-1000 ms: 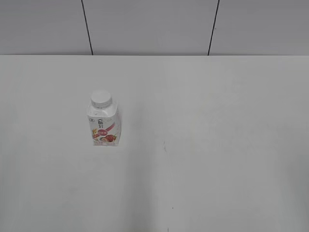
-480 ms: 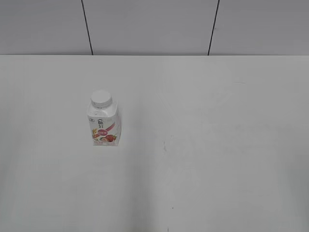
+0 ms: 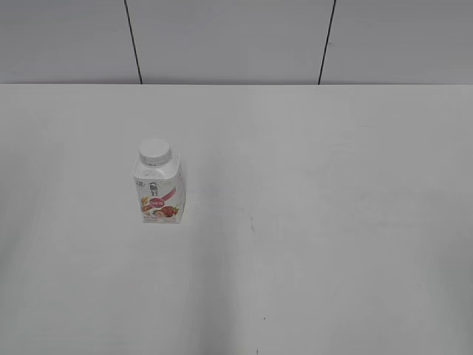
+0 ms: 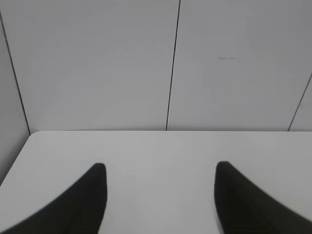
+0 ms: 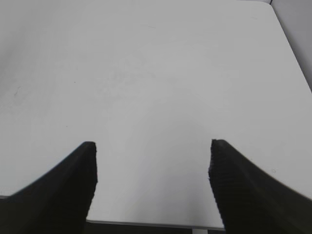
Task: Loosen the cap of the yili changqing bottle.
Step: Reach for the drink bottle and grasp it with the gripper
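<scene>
You've got white yili changqing bottle, pink-red strawberry label, white cap, white table, black gripper fingers.

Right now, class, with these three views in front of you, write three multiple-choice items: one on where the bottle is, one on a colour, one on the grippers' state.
1. Where does the bottle stand in the exterior view?
A. left of the middle
B. far right edge
C. lying at the front edge

2. What colour is the cap?
A. red
B. white
C. blue

3. How are the left gripper and right gripper?
A. both shut on the bottle
B. one shut on the cap
C. both open, holding nothing

Key: 1 A, it stands upright on the table left of centre. 2 B, the cap is white like the neck. 3 C, each wrist view shows spread fingers over bare table.
</scene>
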Available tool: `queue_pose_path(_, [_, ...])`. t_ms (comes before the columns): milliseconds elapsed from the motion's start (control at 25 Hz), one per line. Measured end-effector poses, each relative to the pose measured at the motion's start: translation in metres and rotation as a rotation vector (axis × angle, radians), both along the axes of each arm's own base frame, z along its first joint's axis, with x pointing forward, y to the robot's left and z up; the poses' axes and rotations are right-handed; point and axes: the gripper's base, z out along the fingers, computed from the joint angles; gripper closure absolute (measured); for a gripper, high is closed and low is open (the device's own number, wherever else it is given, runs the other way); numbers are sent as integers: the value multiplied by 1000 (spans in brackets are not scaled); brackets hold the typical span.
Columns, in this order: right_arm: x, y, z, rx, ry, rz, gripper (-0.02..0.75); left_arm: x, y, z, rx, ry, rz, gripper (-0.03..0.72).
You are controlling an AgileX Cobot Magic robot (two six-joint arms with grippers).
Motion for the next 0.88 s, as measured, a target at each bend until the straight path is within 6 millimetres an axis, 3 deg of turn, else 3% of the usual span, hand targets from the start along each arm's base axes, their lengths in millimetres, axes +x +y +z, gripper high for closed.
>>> queue_pose_path(200, [0, 0, 0, 0, 0, 0, 173, 25, -1, 21, 2, 38, 0, 252])
queue_pose_path(360, [0, 0, 0, 0, 0, 0, 173, 53, 0, 26, 31, 83, 7, 252])
queue_pose_path(640, [0, 0, 0, 0, 0, 0, 173, 102, -1, 10, 85, 112, 6, 252])
queue_pose_path(880, [0, 0, 0, 0, 0, 0, 173, 129, -4, -34, 78, 35, -26, 252])
